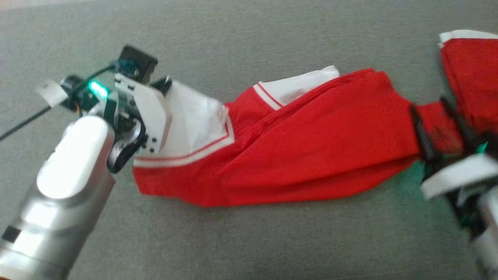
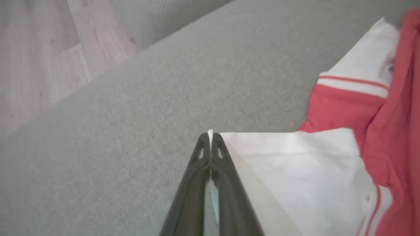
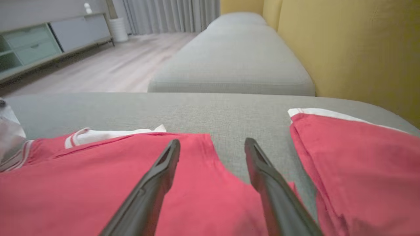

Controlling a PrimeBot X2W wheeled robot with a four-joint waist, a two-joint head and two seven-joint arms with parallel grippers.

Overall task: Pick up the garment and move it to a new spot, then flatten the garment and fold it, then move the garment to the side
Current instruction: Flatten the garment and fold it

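The garment (image 1: 311, 144) is a red shirt with white sleeves and striped trim, lying stretched out and bunched across the grey sofa seat (image 1: 249, 241). My left gripper (image 1: 165, 83) is at its left end, and in the left wrist view this gripper (image 2: 210, 136) is shut on the edge of the white sleeve (image 2: 311, 164), a sliver of white showing between the tips. My right gripper (image 1: 437, 126) is at the garment's right end, straddling a narrow bunched red part. Seen from the right wrist, that gripper (image 3: 212, 146) stands open just above the red cloth (image 3: 82, 183).
The seat's edge and pale wood floor (image 2: 49, 49) lie beyond the left gripper. A yellow backrest (image 3: 361, 49) runs along the right of the right wrist view, with another grey cushion (image 3: 229, 65) ahead. A low cabinet (image 3: 32, 42) stands across the floor.
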